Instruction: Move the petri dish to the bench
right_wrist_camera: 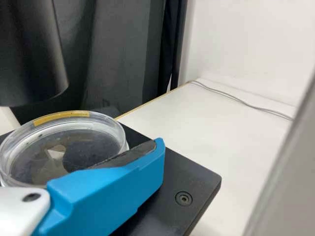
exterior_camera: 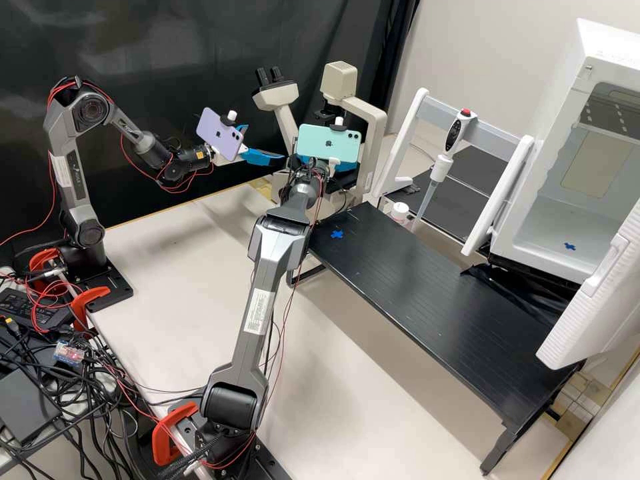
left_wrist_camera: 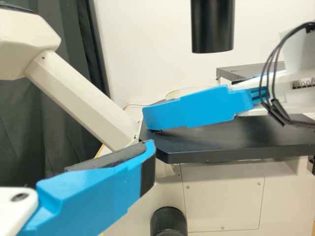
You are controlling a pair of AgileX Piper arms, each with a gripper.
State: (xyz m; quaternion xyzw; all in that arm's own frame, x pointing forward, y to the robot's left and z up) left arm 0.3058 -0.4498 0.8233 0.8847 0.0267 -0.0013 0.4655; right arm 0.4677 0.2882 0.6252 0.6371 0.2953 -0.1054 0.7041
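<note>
"Where are our grippers?"

"Reading the high view as a clock, we have the left gripper (exterior_camera: 265, 143) at eleven, fingers spread wide around nothing, and the right gripper (exterior_camera: 341, 176) at twelve, beside the petri dish (right_wrist_camera: 93, 142). That one is wide open too, though we can't tell whether it's holding the dish."

"And the dish?"

"On the microscope (exterior_camera: 277, 95) stage (right_wrist_camera: 199, 172). A black tube (left_wrist_camera: 212, 24) hangs above the stage, and our two grippers crowd each other there."

"What else have we got?"

"A pipette (exterior_camera: 440, 167) at two, and a white open-doored box (exterior_camera: 603, 67) towards three."

"Materials?"

"Clear, round dish with a yellow strip along its rim; flat, matt black stage; smooth cylindrical tube."

"Surface and room?"

"Pale bench (exterior_camera: 167, 247), a finely grooved black platform (exterior_camera: 427, 280) at four with a blue cross (exterior_camera: 337, 234), dark curtain (exterior_camera: 167, 53) at eleven, plain pale wall (exterior_camera: 507, 33) at one."
</note>
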